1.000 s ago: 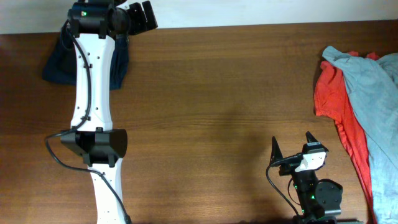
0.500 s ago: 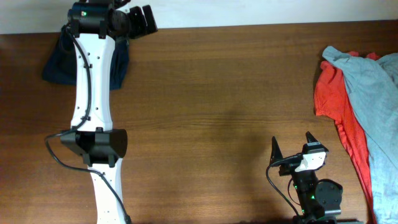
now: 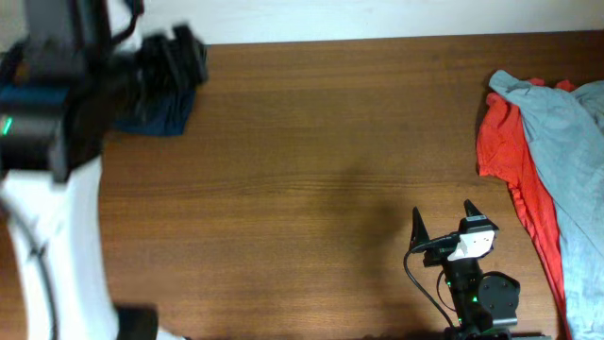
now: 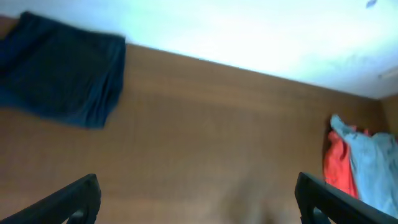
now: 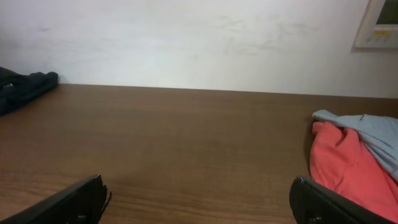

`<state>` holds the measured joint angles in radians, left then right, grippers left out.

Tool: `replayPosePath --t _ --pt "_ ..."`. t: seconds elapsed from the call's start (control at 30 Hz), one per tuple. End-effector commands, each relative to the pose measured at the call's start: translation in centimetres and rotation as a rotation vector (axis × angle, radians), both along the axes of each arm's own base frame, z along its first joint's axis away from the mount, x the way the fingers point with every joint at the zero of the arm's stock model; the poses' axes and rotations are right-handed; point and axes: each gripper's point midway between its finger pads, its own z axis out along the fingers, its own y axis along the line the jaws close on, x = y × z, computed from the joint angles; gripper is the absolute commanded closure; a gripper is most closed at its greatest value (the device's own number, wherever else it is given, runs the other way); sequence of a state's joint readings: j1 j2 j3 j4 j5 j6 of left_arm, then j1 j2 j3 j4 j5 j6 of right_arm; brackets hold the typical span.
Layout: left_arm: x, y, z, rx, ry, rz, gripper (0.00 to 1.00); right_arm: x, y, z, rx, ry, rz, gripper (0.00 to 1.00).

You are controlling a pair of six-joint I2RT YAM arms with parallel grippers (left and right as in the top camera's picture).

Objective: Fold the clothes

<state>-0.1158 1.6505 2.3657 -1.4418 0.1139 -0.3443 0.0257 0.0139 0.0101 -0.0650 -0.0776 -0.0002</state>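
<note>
A folded navy garment point(image 3: 162, 114) lies at the table's back left, also seen in the left wrist view point(image 4: 62, 71). At the right edge a red garment point(image 3: 508, 156) lies crumpled under a pale grey-blue one point(image 3: 569, 132). My left gripper point(image 3: 182, 59) is blurred with motion above the navy garment's right end; in its wrist view the gripper point(image 4: 199, 202) is open and holds nothing. My right gripper point(image 3: 444, 222) rests open near the front edge, left of the red garment point(image 5: 345, 168) and the grey-blue one point(image 5: 367, 127), nothing between its fingers point(image 5: 74, 202).
A pale wall point(image 5: 199, 37) runs behind the table's far edge. Bare brown wood point(image 3: 330, 161) spans the middle of the table between the navy garment and the pile at the right. The left arm's white link point(image 3: 47, 236) covers the front left corner.
The left arm has swung quickly and risen toward the camera, its gripper shifting left and forward off the table's back edge, covering more of the navy garment. The right arm has not moved.
</note>
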Motion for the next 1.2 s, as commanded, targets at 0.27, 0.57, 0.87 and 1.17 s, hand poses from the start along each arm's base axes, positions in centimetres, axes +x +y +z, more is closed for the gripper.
replayPosePath --t 0.27,0.57,0.87,1.17 --pt "-8.8 3.1 -20.5 0.149 0.391 0.073 0.01 0.0 -0.3 -0.2 0.004 0.005 -0.018 0.01" --pt "-4.7 3.0 -29.5 0.103 0.014 0.107 0.01 0.0 -0.3 -0.2 0.004 0.004 -0.018 0.01" --pt "-6.5 3.3 -33.0 0.063 -0.211 0.118 0.01 0.0 -0.3 -0.2 0.004 0.004 -0.018 0.01" --pt "-8.5 3.8 -34.2 0.055 -0.316 0.139 0.01 0.0 -0.3 -0.2 0.004 0.004 -0.018 0.01"
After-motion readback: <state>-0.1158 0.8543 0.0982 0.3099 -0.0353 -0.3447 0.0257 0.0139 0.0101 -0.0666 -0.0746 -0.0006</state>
